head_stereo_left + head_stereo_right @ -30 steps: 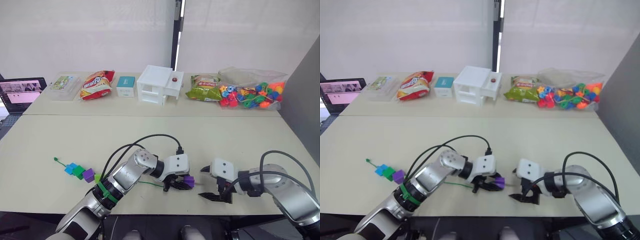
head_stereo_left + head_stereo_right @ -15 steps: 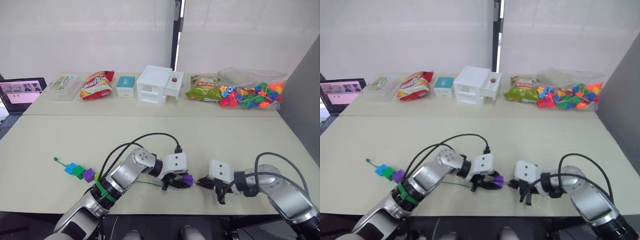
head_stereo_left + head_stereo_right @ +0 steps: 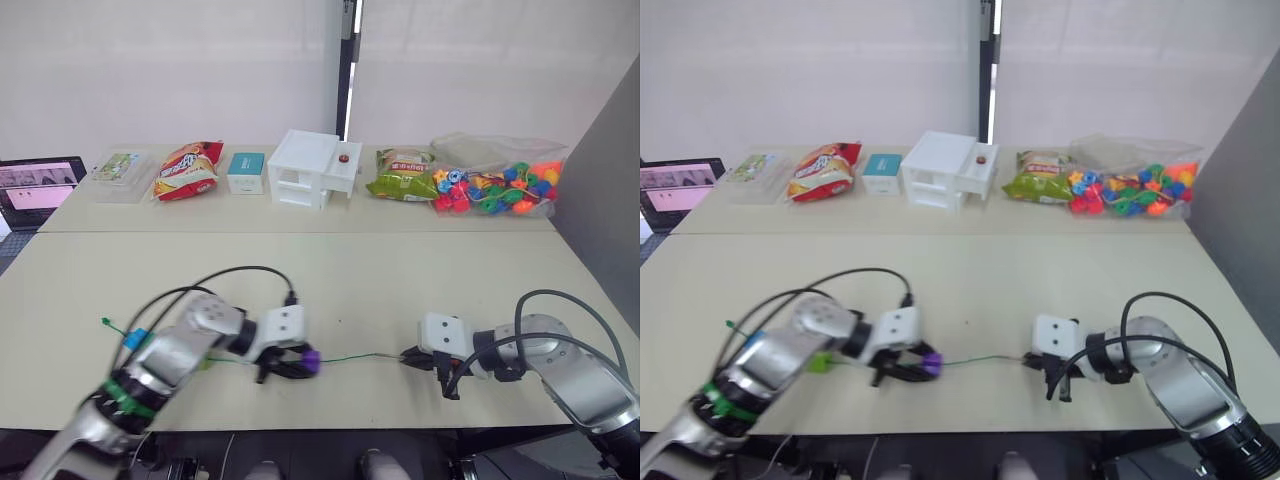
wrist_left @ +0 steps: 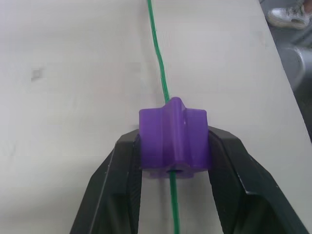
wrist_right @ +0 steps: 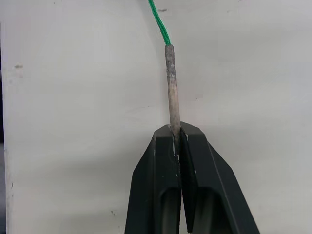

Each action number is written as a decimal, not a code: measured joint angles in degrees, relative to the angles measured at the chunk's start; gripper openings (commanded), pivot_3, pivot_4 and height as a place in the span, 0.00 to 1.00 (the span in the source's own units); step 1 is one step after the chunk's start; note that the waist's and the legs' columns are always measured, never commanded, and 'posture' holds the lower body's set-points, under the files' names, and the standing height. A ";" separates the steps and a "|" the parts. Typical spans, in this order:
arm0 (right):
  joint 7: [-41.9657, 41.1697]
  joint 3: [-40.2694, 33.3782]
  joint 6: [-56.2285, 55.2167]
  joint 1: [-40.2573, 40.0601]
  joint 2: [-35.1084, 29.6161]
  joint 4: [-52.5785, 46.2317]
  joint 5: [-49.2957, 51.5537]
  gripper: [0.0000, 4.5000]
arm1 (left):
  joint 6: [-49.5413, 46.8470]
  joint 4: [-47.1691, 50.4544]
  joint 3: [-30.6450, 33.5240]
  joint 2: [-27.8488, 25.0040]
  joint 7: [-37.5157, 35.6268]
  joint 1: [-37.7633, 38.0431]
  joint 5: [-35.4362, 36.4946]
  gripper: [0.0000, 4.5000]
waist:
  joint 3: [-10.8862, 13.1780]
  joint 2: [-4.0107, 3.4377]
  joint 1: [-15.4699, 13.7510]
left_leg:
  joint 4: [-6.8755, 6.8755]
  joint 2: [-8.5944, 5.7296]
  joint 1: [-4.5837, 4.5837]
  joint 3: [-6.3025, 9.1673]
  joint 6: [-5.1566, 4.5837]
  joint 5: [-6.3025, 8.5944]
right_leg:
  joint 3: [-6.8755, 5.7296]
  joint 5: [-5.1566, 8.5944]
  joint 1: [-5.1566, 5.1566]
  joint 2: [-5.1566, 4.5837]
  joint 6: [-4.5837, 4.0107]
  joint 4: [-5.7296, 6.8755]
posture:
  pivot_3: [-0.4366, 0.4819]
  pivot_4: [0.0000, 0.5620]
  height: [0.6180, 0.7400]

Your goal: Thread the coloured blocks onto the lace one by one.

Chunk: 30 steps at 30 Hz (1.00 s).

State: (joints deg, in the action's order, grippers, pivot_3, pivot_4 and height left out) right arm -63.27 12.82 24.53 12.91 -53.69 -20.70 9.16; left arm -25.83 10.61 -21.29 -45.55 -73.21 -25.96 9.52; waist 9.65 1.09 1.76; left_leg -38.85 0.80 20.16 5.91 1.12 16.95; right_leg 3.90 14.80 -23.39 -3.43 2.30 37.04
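Purple block [image 4: 173,138] on thin green lace [image 4: 159,53], grey stiff tip [image 5: 171,85].

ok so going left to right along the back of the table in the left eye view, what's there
laptop → clear plastic box → red snack bag → small teal box → white mini drawer unit → green snack bag → bag of beads

Two purple blocks [image 4: 173,144], one green lace [image 3: 355,358], two snack bags [image 3: 188,168].
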 measured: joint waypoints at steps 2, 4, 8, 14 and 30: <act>-0.26 0.05 0.00 0.13 0.04 0.01 0.01 0.00 | 1.39 -0.62 3.10 -5.22 -2.77 1.28 0.99 0.31 | 0.03 -0.02 -0.03 | -0.01 0.00 0.02 -0.01 0.00 0.00 | 0.00 0.00 0.00 -0.01 0.00 -0.03 | 0.48 0.27 1.00; -0.27 0.10 -0.02 0.39 0.17 0.07 -0.01 0.00 | 3.25 -1.99 4.55 -7.67 -4.37 1.53 1.09 0.31 | 0.04 -0.03 -0.24 | -0.01 -0.01 0.04 -0.02 0.00 0.00 | 0.00 0.01 0.00 -0.02 0.00 -0.03 | 0.48 0.27 1.00; -0.27 0.14 -0.12 0.83 0.30 0.56 -0.25 0.00 | 11.30 -9.07 6.91 -14.19 -9.01 2.16 -0.37 0.31 | 0.07 -0.06 -0.36 | 0.01 0.00 0.04 -0.06 0.00 0.00 | 0.00 0.01 -0.05 -0.01 0.00 -0.04 | 0.48 0.27 1.00; -0.02 0.48 -0.09 1.95 2.40 1.18 -1.14 0.00 | 19.53 -13.79 7.56 -14.88 -11.33 3.07 -1.81 0.31 | 0.08 -0.07 -0.58 | 0.02 0.01 0.07 -0.10 -0.01 0.00 | 0.00 0.01 -0.10 -0.01 0.00 -0.02 | 0.48 0.27 1.00; 0.70 0.61 1.72 1.74 2.78 0.06 -1.15 0.00 | 20.13 -14.89 8.41 -14.28 -11.96 3.83 -2.58 0.99 | 0.08 -0.09 -0.54 | -0.01 0.02 0.07 -0.12 -0.01 0.01 | 0.01 0.00 -0.13 -0.01 0.00 0.08 | 0.48 0.27 1.00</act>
State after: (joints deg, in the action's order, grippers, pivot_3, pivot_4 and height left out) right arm -62.58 13.43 26.25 14.65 -50.91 -20.64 8.00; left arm -5.70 -4.28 -12.89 -59.84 -85.17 -22.14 6.94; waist 9.73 1.00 1.22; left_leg -38.85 0.82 20.23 5.79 1.11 16.96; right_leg 3.91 14.81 -23.52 -3.44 2.30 37.11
